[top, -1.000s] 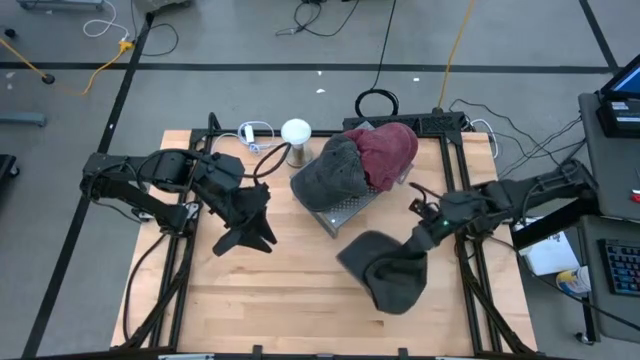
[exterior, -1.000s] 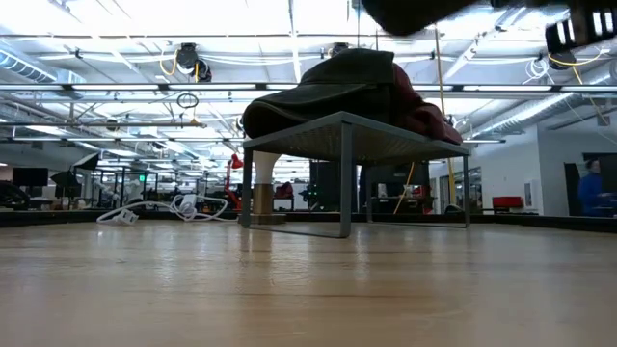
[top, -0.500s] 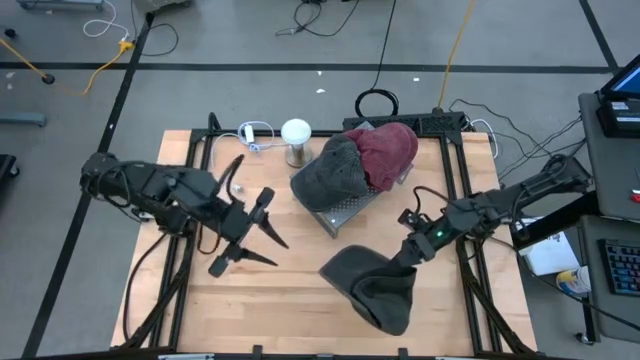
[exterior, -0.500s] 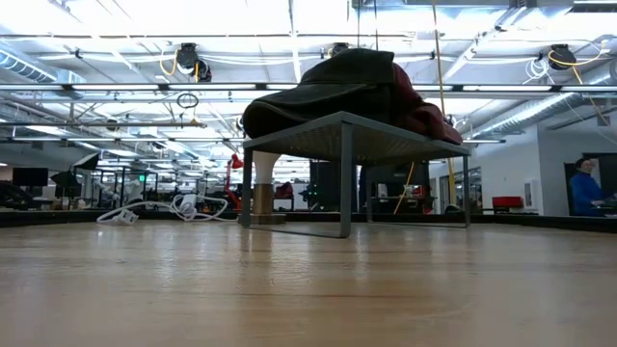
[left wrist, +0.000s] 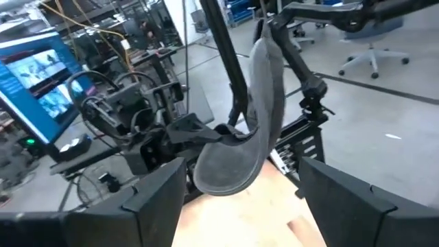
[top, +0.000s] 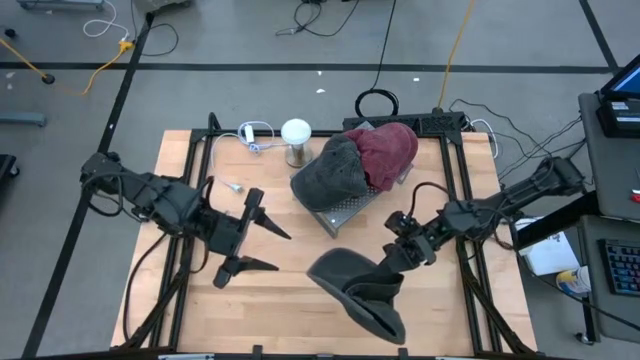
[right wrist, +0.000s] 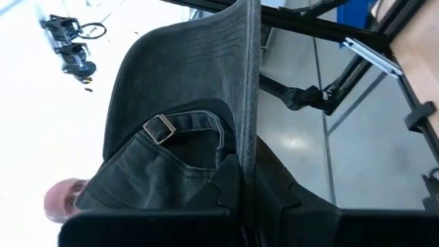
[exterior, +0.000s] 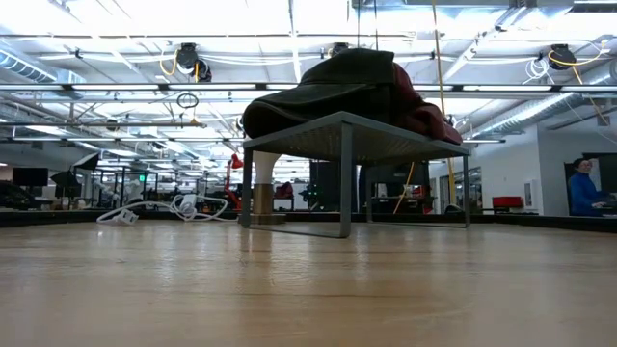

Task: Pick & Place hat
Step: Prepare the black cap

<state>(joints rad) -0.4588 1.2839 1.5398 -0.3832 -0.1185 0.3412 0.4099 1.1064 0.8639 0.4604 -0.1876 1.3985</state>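
Right claw holding the dark grey cap, left claw wide apart.

Your right claw (top: pixel 393 262) is clamped on the dark grey cap (top: pixel 357 287), which hangs above the front of the table (top: pixel 290 300), in front of the metal rack (top: pixel 345 207). Your left claw (top: pixel 262 247) is spread wide, empty, at the table's left, facing that cap. A grey hat (top: pixel 330 172) and a red hat (top: pixel 388 150) sit on the rack.
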